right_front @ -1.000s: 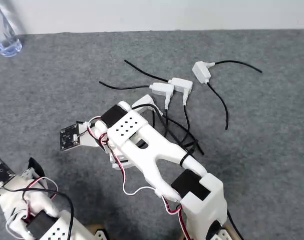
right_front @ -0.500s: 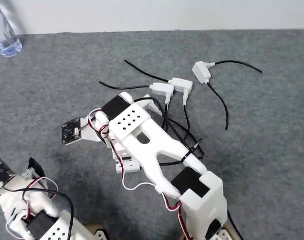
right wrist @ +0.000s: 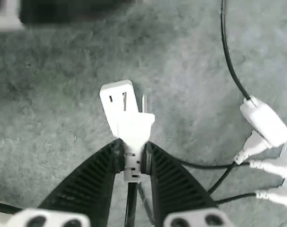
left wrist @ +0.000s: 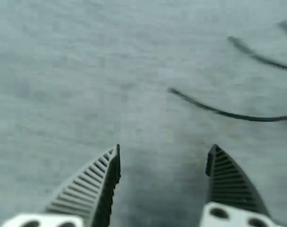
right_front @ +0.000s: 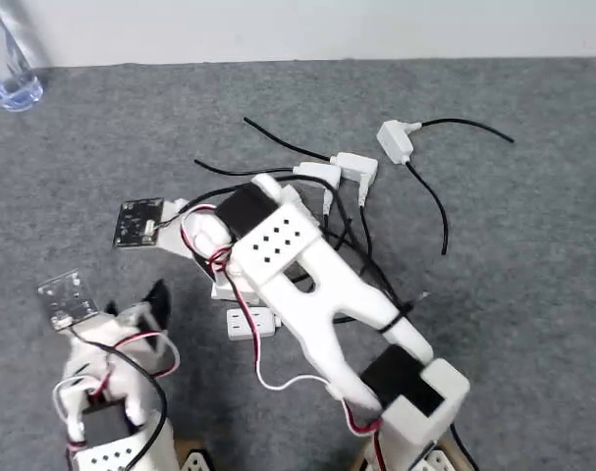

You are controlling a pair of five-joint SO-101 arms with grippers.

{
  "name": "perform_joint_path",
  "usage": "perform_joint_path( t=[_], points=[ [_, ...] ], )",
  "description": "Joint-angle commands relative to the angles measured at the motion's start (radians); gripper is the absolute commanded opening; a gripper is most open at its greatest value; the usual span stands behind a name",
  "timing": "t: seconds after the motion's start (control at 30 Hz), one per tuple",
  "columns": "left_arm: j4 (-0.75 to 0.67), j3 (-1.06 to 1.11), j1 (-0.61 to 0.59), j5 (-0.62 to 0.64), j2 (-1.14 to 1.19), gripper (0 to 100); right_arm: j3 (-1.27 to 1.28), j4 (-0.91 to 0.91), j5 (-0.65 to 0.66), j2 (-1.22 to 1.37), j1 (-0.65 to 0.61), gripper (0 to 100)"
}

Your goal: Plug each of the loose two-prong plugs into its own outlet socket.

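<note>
My right gripper [right wrist: 133, 150] is shut on the body of a white two-prong plug [right wrist: 134, 130]. The plug's nose is held above a white outlet socket [right wrist: 116, 100], and one bare prong shows beside the socket. In the high view the right arm [right_front: 298, 265] reaches over the middle of the carpet. A second white socket [right_front: 250, 322] lies just in front of that arm. Three white sockets with plugs [right_front: 356, 165] in them and black cables lie behind the arm. My left gripper [left wrist: 162, 161] is open over bare carpet at the front left, its dark finger [right_front: 156, 292] visible from above.
Black cables [right_front: 430, 201] trail across the grey carpet at the centre and back right. One cable [left wrist: 219, 111] crosses ahead of the left gripper. A clear bottle [right_front: 8, 74] stands at the back left corner. Bare carpet spreads over the left and far right.
The left arm has come forward toward the centre. The right arm's wrist has risen, uncovering the front socket.
</note>
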Motion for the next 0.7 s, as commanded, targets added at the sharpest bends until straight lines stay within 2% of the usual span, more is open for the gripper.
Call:
perform_joint_path(
  t=[0.0, 0.1, 0.43, 0.67],
  points=[
    [0.002, -0.007, 0.176, 0.338, -0.011, 28, 0.012, -0.005, -0.025, -0.087, 0.022, 0.8],
    [0.002, -0.007, 0.218, 0.43, -0.011, 28, 0.037, -0.007, -0.025, -0.114, 0.018, 0.8],
    [0.003, -0.007, 0.216, 0.436, -0.009, 28, 0.064, 0.004, -0.046, -0.12, -0.008, 0.8],
    [-0.012, -0.007, 0.086, 0.431, -0.011, 28, 0.341, -0.188, 0.071, -0.127, 0.179, 0.8]
  ],
)
